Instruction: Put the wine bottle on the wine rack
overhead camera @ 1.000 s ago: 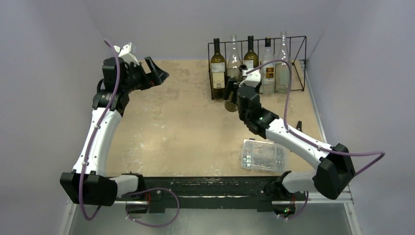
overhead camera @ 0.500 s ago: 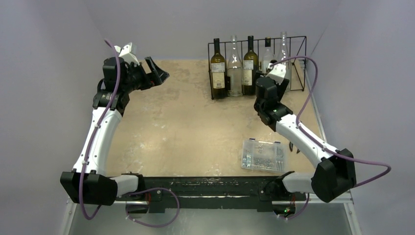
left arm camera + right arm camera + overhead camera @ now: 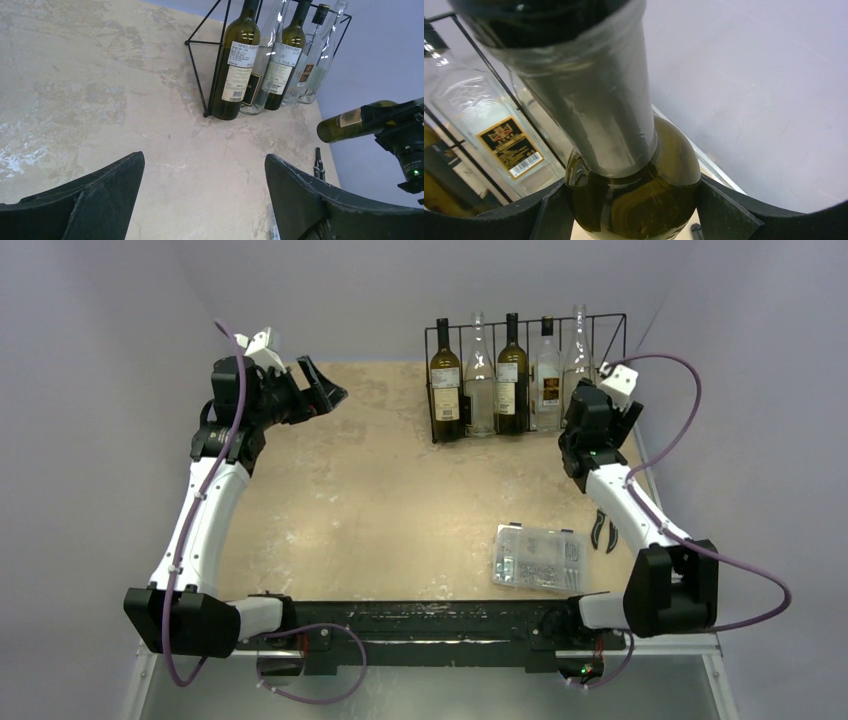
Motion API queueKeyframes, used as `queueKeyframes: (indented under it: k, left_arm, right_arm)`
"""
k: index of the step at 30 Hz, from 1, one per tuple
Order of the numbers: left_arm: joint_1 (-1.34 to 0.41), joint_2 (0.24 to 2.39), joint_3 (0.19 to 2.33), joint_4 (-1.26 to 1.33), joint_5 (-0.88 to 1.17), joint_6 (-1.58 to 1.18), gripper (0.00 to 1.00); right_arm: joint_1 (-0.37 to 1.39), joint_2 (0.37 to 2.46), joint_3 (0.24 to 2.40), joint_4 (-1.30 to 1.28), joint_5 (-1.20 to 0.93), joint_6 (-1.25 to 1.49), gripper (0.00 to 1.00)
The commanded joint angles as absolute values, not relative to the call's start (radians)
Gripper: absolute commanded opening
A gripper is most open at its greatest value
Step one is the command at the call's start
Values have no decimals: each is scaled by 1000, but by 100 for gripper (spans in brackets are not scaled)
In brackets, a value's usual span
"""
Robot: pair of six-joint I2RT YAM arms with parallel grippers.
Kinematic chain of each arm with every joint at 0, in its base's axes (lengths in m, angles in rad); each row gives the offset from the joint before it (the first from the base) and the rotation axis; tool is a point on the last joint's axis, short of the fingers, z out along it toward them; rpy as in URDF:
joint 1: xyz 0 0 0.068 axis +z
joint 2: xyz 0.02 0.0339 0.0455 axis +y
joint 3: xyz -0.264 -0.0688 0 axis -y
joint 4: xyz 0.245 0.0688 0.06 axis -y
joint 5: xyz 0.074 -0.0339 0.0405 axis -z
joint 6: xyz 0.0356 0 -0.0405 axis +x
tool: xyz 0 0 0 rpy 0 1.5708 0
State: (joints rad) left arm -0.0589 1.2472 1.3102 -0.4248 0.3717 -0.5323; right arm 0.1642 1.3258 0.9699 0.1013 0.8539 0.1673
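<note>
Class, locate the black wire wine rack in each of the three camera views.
Top external: wine rack at the table's far edge, right of centre.
Left wrist: wine rack top centre.
Right wrist: wine rack left, behind the wine bottle.
Shared landmark: clear dark-labelled bottle standing inside.

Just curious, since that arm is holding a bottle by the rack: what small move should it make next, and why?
Probably tip the bottle upright. The right gripper holds it lying nearly sideways near the right end of the rack, where five bottles stand upright and the end slot looks free.
</note>
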Motion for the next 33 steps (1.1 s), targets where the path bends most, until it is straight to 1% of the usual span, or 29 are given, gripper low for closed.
queueKeyframes:
  k: [1, 4, 9, 15, 18, 27, 33]
  left_arm:
    - [-51, 1250, 1317, -370, 396, -552, 91]
    - [-51, 1249, 1315, -369, 397, -551, 91]
    - [-43, 1255, 1321, -372, 407, -556, 91]
    - [-24, 1257, 1301, -330, 448, -597, 91]
    - [-24, 1265, 1304, -335, 446, -593, 91]
    - [-23, 1263, 1303, -334, 448, -594, 91]
    - [-23, 1266, 1301, -328, 459, -603, 91]
  right_arm:
    - [81, 1358, 1006, 266, 730, 175, 0]
    - [29, 1405, 1003, 354, 635, 164, 0]
    - [8, 1481, 1004, 536, 594, 69, 0]
    - [3, 1573, 1122, 539, 563, 15, 0]
    - [3, 1625, 1174, 552, 613, -35, 0]
    - [-102, 1684, 1284, 526, 576, -67, 0]
    - [-130, 1758, 1352, 550, 535, -67, 0]
